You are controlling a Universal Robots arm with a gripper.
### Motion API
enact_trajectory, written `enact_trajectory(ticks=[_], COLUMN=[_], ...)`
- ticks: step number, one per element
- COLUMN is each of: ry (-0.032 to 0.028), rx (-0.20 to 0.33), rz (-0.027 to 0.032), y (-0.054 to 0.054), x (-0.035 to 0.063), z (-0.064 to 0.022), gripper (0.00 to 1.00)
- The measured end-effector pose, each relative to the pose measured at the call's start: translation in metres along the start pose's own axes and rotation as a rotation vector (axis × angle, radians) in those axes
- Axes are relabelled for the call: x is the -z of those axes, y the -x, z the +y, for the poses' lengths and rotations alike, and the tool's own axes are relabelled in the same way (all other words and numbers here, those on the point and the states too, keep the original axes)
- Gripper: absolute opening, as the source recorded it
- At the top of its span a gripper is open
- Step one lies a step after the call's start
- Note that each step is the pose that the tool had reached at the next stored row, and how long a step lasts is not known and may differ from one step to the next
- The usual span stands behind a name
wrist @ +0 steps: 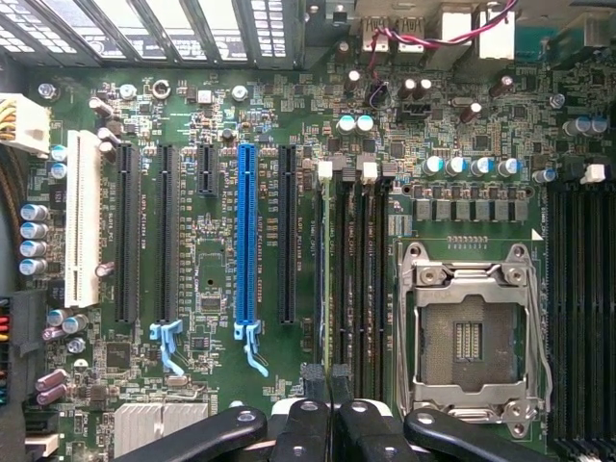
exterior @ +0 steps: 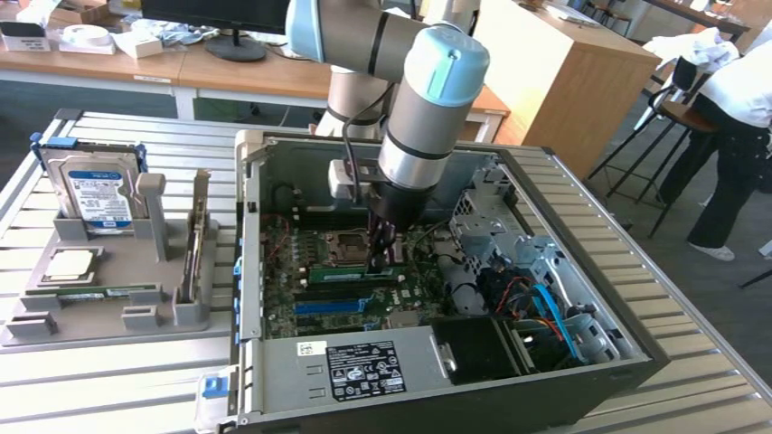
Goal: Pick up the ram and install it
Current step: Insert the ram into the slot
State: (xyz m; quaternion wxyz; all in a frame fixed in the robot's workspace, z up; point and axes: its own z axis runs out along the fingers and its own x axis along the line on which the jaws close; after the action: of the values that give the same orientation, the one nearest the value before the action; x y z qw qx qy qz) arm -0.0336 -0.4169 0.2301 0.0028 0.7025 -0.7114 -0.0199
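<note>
One arm point(exterior: 422, 99), elbow high, forearm dropping steeply. Wrist near vertical. The gripper point(exterior: 383, 260) points straight down; fingers point(wrist: 308, 423) closed on the thin green RAM stick.

Open computer case point(exterior: 507, 398) lies on slatted tabletop point(exterior: 108, 380). Motherboard point(wrist: 207, 250) inside: blue slot point(wrist: 245, 231), white slot point(wrist: 83, 231), bare processor socket point(wrist: 469, 337). Grey holder point(exterior: 121, 321) just beside case, exterior view's left, carries upright hard drive point(exterior: 99, 194) and flat processor chip point(exterior: 70, 264). Person point(exterior: 736, 136) stands at exterior view's right.
</note>
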Motion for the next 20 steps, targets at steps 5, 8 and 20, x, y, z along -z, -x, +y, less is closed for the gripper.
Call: enact_trajectory(ticks=[5, 8, 20], ry=[-0.0001, -0.0002, 0.0115], rx=[0.000, 0.000, 0.000], rz=[-0.0001, -0.0003, 0.0022], y=[0.0000, 0.0001, 0.0001], x=[-0.0004, -0.0002, 0.0061], z=[0.0000, -0.0001, -0.0016], gripper=[0.11, 0.11, 0.11])
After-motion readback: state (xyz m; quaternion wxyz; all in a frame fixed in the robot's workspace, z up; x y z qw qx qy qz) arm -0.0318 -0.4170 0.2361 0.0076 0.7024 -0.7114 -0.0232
